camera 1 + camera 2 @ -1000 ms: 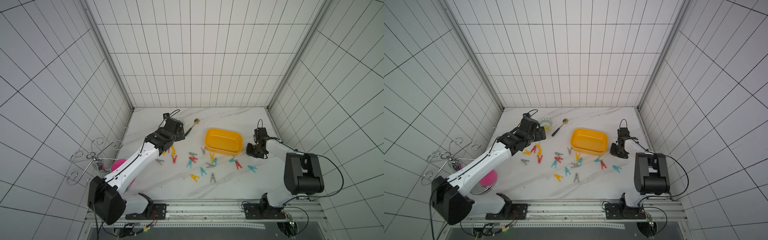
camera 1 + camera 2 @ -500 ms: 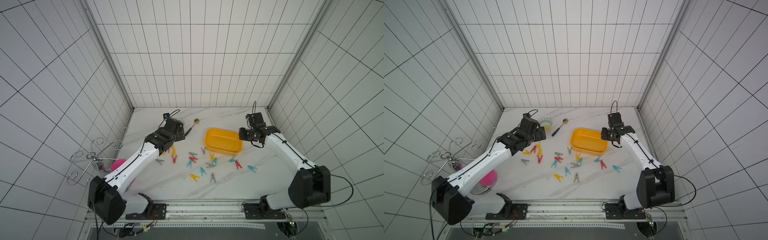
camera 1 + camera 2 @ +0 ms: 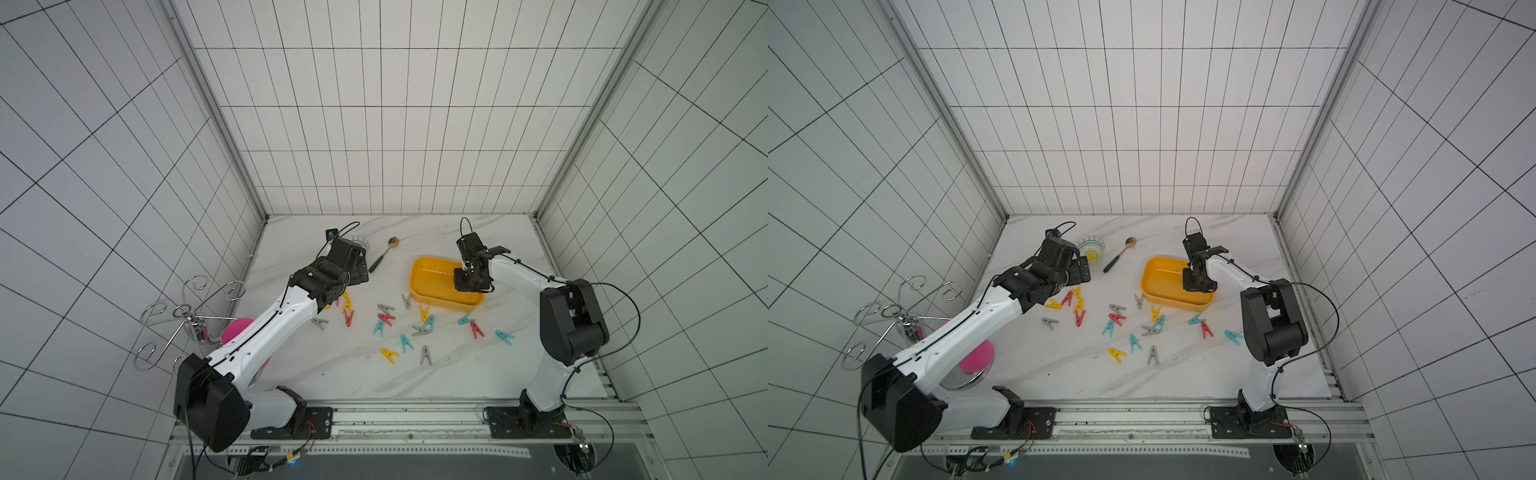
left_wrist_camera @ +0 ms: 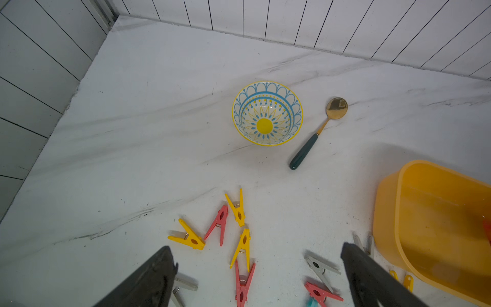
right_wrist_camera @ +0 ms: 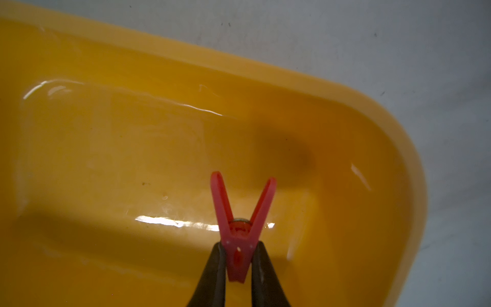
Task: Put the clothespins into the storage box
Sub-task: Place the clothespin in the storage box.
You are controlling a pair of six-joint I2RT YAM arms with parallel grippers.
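White tiled walls (image 3: pixel 395 124) close in a marbled desk (image 3: pixel 332 374), where the yellow storage box (image 3: pixel 432 286) sits right of centre in both top views. Over its right end the right pincer (image 5: pixel 237 255) is clenched on a red clothespin (image 5: pixel 240 231). It pinches the nose, so the two legs splay away from it above the bare box floor. No peg lies in the box yet, as far as the views show.

The likely trouble is the release. Dropped from a height, the light peg may bounce off the glossy floor and over the shallow wall, or cling to one pad and swing out near the rim.

Left of centre, the left pincer (image 4: pixel 259 261) hangs spread wide and empty over a knot of loose clothespins (image 4: pixel 239 212). Coming down there, it may catch two at once or scatter them.
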